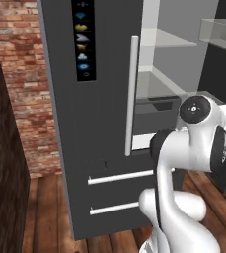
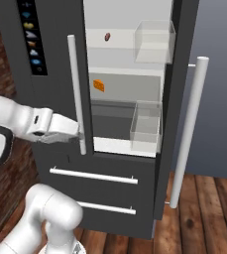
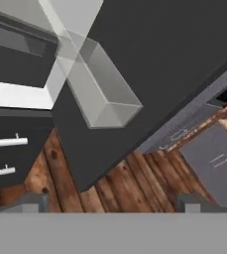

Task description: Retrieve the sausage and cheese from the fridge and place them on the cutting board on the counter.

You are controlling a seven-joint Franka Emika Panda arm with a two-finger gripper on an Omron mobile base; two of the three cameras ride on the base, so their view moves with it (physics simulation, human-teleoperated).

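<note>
From the left base view, the fridge (image 1: 99,123) is seen with its right door swung open. From the right base view, the cheese (image 2: 99,85) is seen on the middle shelf and the sausage (image 2: 107,36) on the shelf above, while the gripper (image 2: 75,133) is held beside the white bar handle (image 2: 77,94). Through the hand view, the fingertips (image 3: 33,201) are shown spread wide with nothing between them, over the wooden floor (image 3: 135,183).
</note>
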